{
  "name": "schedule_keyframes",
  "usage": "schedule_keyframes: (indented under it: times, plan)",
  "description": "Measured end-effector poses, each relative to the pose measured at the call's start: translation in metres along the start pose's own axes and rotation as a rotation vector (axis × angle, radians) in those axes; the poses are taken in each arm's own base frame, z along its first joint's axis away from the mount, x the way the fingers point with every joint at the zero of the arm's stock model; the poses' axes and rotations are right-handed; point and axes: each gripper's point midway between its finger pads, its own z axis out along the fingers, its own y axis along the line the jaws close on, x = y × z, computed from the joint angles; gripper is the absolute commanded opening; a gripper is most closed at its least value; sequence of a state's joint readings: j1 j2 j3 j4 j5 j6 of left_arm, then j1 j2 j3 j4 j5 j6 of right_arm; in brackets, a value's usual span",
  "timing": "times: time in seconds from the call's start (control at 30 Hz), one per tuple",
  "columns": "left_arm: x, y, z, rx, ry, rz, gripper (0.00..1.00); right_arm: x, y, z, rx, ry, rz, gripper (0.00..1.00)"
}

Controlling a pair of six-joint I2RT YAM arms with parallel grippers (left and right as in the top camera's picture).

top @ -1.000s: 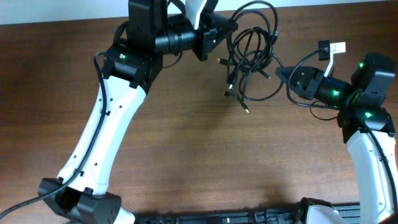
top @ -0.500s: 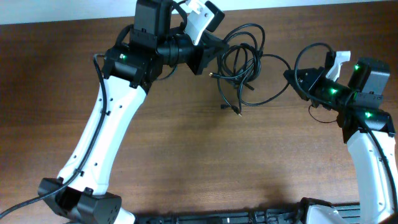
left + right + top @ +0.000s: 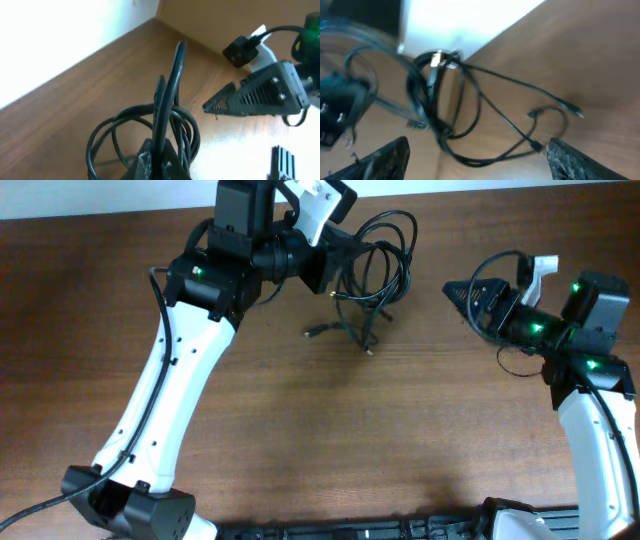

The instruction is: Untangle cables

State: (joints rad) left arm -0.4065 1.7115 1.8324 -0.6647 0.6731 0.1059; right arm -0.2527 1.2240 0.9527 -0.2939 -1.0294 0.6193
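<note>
My left tool (image 3: 155, 162) is clamped on several strands of the cables (image 3: 378, 252), which hang bunched in loops in the air. My right tool (image 3: 462, 295) has its jaws spread and empty, well apart from the bundle. The cords look thin, light and limp. I expect them to sag, slide and snag on each other. I'd grip 1 of the several loose plug ends (image 3: 312, 332) dangling in the air, not the knotted middle.
</note>
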Motion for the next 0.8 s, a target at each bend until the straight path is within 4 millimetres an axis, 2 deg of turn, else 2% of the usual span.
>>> schedule_keyframes:
  times: [0.1,0.17,0.23,0.3,0.33,0.37,0.53,0.57,0.6,0.63,0.67,0.8]
  plan:
    - [-0.012,-0.012,0.002,0.052,-0.045,0.013,0.0,0.004,0.033,-0.003,-0.169,0.046,-0.209,0.82]
    - [-0.014,-0.024,0.007,0.083,-0.049,0.015,0.0,0.009,0.047,-0.002,-0.234,0.069,-0.284,0.74]
    - [-0.017,-0.046,0.016,0.129,-0.054,0.037,0.0,0.019,0.061,0.002,-0.291,0.107,-0.342,0.42]
    - [-0.018,-0.061,0.022,0.161,-0.053,0.051,0.0,0.026,0.068,0.006,-0.322,0.129,-0.369,0.25]
    - [-0.019,-0.063,0.022,0.164,-0.057,0.053,0.0,0.028,0.069,0.006,-0.327,0.135,-0.374,0.11]
    - [-0.02,-0.062,0.022,0.162,-0.058,0.051,0.0,0.028,0.069,0.007,-0.328,0.138,-0.368,0.04]
    - [-0.019,-0.052,0.023,0.104,-0.053,0.016,0.0,0.028,0.069,0.006,-0.33,0.14,-0.369,0.04]
    - [-0.018,-0.047,0.024,0.077,-0.049,0.005,0.13,0.029,0.069,0.006,-0.33,0.14,-0.369,0.04]
    - [-0.017,-0.043,0.024,0.053,-0.043,-0.006,0.62,0.028,0.069,0.006,-0.33,0.14,-0.369,0.04]
    - [-0.015,-0.039,0.024,0.028,-0.035,-0.01,0.94,0.028,0.07,0.006,-0.33,0.14,-0.37,0.04]
    - [-0.012,-0.034,0.025,-0.002,-0.027,-0.021,0.99,0.028,0.07,0.006,-0.332,0.139,-0.374,0.04]
    - [-0.003,-0.017,0.021,-0.079,0.008,-0.053,0.99,0.033,0.073,0.004,-0.368,0.143,-0.474,0.04]
